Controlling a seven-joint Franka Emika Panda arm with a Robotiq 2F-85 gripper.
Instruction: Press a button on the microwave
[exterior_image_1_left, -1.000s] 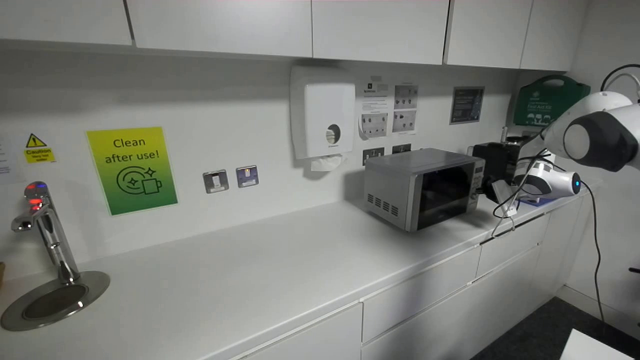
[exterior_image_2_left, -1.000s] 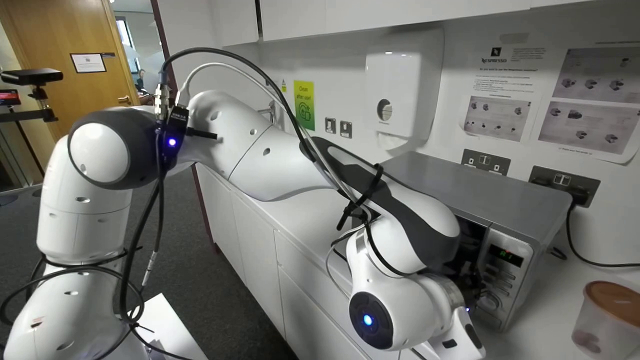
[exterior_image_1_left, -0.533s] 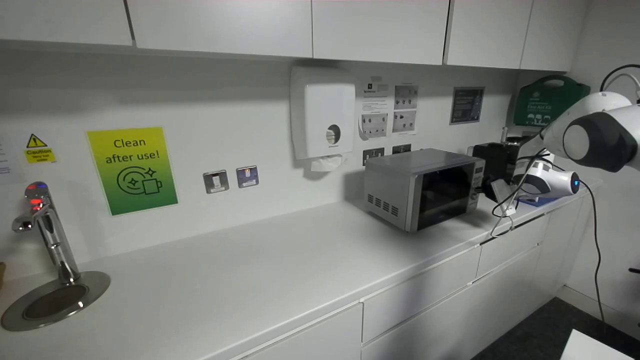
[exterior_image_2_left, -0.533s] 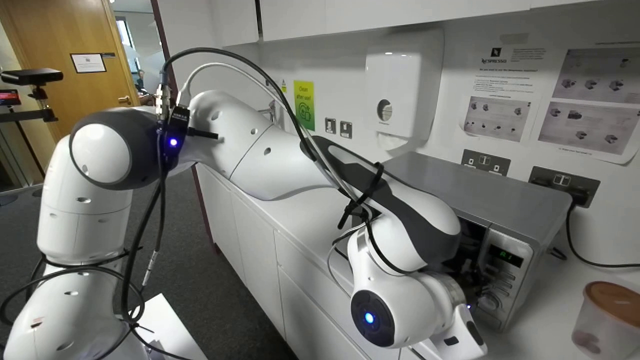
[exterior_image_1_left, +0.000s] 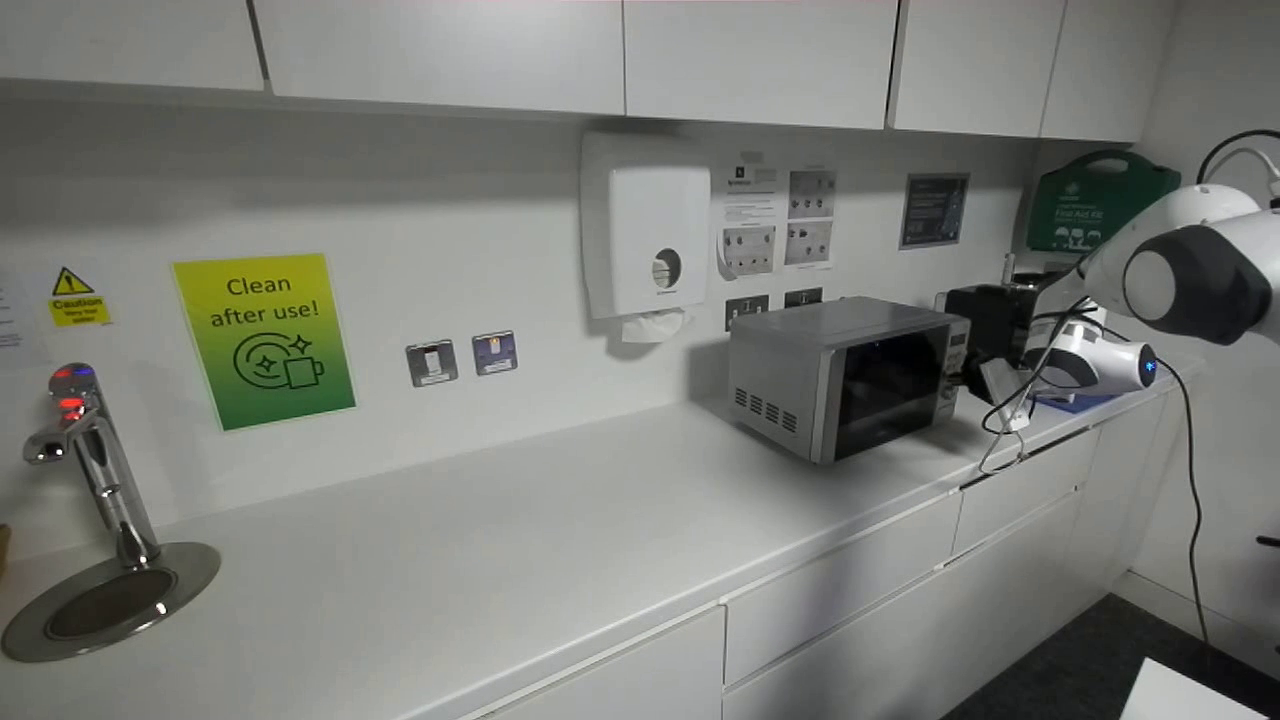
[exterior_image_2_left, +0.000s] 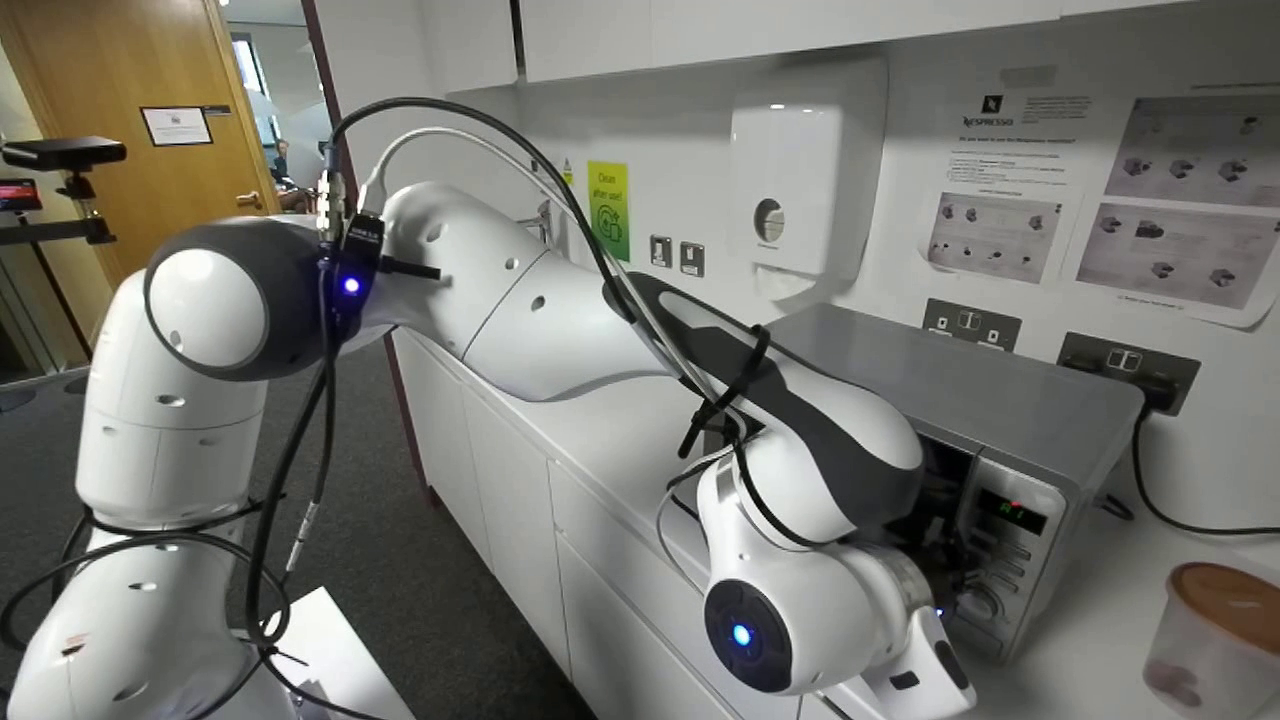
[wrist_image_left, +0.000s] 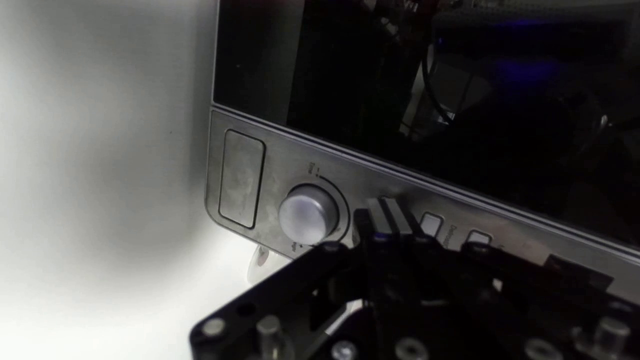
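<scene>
At the microwave, tool near dial, fingers together

The microwave was silver-grey, its window black, its display lit green, and the tabletop white. The pincer was black with pale grey fingertips, the arm white and dark grey. The poster shaded from yellow down to green, and the tub lid was orange-brown

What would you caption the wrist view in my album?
A closed gripper in front of the control strip of a microwave, pictured between the round silver knob and a small pale button.
</scene>
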